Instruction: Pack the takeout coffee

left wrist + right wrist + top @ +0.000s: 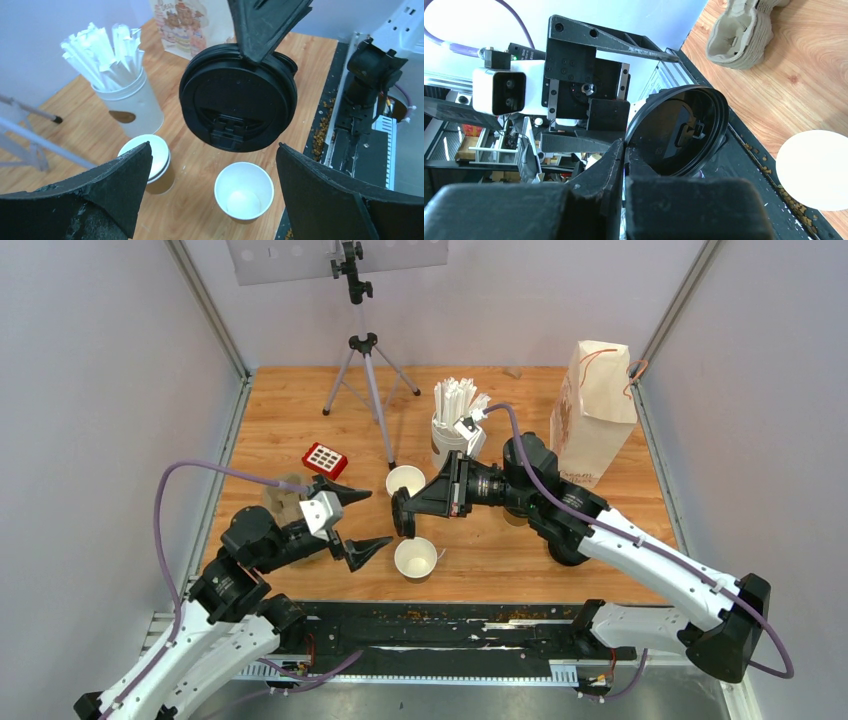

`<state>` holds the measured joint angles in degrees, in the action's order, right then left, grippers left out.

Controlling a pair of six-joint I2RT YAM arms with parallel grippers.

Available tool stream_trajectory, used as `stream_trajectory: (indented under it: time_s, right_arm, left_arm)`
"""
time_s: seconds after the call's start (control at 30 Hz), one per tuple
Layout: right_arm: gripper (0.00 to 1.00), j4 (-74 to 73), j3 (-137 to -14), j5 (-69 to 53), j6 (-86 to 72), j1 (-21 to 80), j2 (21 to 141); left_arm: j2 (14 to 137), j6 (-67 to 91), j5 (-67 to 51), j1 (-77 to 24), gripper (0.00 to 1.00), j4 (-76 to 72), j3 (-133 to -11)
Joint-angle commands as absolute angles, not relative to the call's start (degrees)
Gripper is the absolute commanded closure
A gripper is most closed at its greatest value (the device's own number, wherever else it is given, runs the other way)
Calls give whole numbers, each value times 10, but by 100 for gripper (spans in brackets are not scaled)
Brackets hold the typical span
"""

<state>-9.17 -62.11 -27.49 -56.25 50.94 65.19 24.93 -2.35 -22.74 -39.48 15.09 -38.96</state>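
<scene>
The right gripper pinches a black lid by its rim and holds it on edge in the air. The left gripper gapes wide, empty, facing the lid. Below stand one open cup and one cup with a white lid. The near cup is empty, and the far cup stands near a white cup of wrapped straws. The paper bag carries print too small to read.

On counter: near cup in front of far cup; lid above, between them; straw cup behind; bag far right; carrier stack left.
</scene>
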Motion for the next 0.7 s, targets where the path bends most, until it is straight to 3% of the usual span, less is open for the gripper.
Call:
stream_trajectory:
  time_s: [0.0, 0.4, 0.67]
  right_arm:
    - [100, -41, -613, -280, -584, 513, 646]
    - [100, -25, -612, -293, -591, 513, 660]
    - [100, -20, -607, -300, -594, 514, 655]
  left_arm:
    - [269, -63, -295, -396, 0, 73, -389]
    - [305, -138, -370, -396, 0, 61, -386]
    - [310, -160, -334, -396, 0, 55, -382]
